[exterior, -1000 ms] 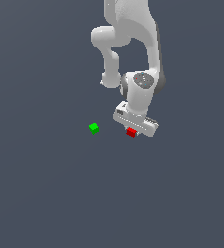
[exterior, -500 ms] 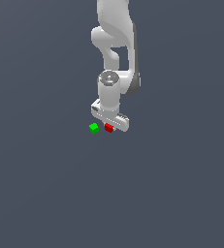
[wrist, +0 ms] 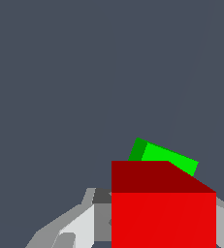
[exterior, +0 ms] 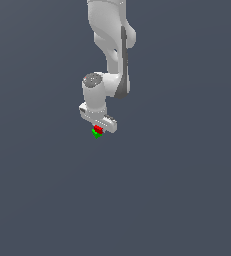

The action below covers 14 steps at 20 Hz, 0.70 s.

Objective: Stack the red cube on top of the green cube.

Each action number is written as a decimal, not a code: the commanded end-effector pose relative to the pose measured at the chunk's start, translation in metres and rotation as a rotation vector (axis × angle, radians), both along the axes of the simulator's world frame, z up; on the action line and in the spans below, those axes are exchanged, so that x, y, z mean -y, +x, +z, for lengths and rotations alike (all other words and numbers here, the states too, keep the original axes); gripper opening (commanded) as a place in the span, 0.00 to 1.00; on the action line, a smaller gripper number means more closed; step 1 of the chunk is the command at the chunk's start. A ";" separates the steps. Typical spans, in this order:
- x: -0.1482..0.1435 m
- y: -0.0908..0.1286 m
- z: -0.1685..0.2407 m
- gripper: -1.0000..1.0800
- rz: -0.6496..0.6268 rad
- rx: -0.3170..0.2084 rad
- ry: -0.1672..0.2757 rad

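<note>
Gripping the red cube (wrist: 163, 213) between closed fingers (wrist: 77, 227), the gripper (exterior: 98, 128) hangs just above the green cube (exterior: 95, 134), which sits below the fingertips, likely lined up for stacking.

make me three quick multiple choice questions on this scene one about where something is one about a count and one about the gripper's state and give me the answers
1. Where is the red cube relative to the green cube?
A. directly above it
B. far off at the exterior view's right
C. underneath it

2. How many cubes are in view?
A. one
B. two
C. four

3. What is the gripper doing?
A. open and empty
B. shut on the red cube
C. shut on the green cube

Answers:
1. A, the exterior view shows red right over green.
2. B, only one red and one green cube appear.
3. B, the wrist view shows the red cube between the fingers, with the green cube beyond it.
</note>
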<state>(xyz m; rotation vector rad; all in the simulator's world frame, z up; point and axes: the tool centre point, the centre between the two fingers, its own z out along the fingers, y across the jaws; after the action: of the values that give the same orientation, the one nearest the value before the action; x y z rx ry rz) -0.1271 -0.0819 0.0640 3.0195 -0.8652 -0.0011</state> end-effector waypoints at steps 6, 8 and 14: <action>0.019 -0.004 -0.003 0.00 0.002 0.001 0.000; 0.019 -0.004 -0.003 0.96 0.002 0.001 0.000; 0.019 -0.004 -0.003 0.96 0.002 0.001 0.000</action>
<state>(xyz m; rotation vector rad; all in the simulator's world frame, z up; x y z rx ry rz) -0.1312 -0.1007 0.0612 3.0208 -0.8625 0.0000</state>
